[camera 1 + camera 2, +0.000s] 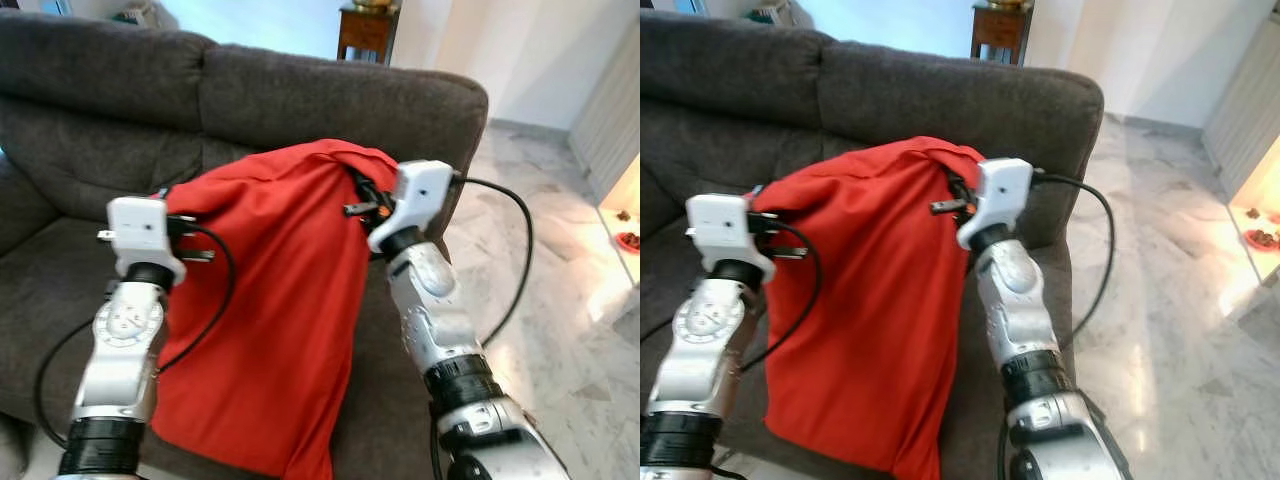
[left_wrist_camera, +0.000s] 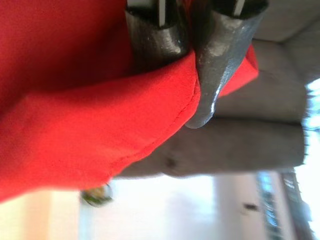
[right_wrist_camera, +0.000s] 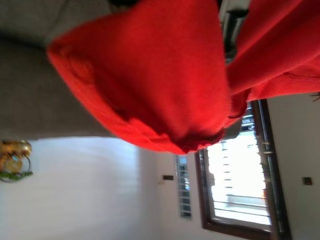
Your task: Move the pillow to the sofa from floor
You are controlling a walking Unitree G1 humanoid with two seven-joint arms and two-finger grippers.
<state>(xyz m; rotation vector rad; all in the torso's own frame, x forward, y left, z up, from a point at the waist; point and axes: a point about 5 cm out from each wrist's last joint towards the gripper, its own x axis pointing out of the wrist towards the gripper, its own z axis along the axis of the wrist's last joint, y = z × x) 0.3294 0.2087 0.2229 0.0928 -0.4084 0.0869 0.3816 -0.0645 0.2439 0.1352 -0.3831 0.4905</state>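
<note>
Left wrist view | left gripper (image 2: 192, 60) pinching pillow (image 1: 270, 310) | sofa (image 1: 90, 110)

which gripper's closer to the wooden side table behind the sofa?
Right. The right gripper grips the red pillow near its top, just below the wooden side table. The left gripper pinches the pillow's opposite edge, farther off.

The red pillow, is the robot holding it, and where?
Yes. Both hands pinch the red pillow at its top corners: left hand one corner, right hand the other.
</note>
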